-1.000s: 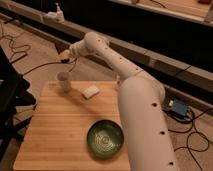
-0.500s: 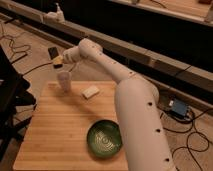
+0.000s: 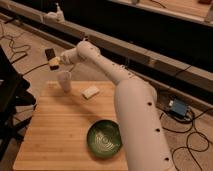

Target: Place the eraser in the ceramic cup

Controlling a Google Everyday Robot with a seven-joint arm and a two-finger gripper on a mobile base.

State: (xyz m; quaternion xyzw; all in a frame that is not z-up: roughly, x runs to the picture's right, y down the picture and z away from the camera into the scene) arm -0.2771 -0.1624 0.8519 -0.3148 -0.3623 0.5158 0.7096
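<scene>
1. The gripper point(image 3: 54, 60) hangs over the table's far left corner, just above the ceramic cup point(image 3: 64, 80), holding the eraser point(image 3: 50, 53).
2. A cream block point(image 3: 90, 92) lies right of the cup.
3. The green bowl point(image 3: 104, 139) sits nearer.

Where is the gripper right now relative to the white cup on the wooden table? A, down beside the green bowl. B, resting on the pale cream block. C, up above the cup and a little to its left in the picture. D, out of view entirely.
C: the gripper is raised above the ceramic cup and a little to its left in the camera view, well away from the green bowl and the pale cream block.
</scene>
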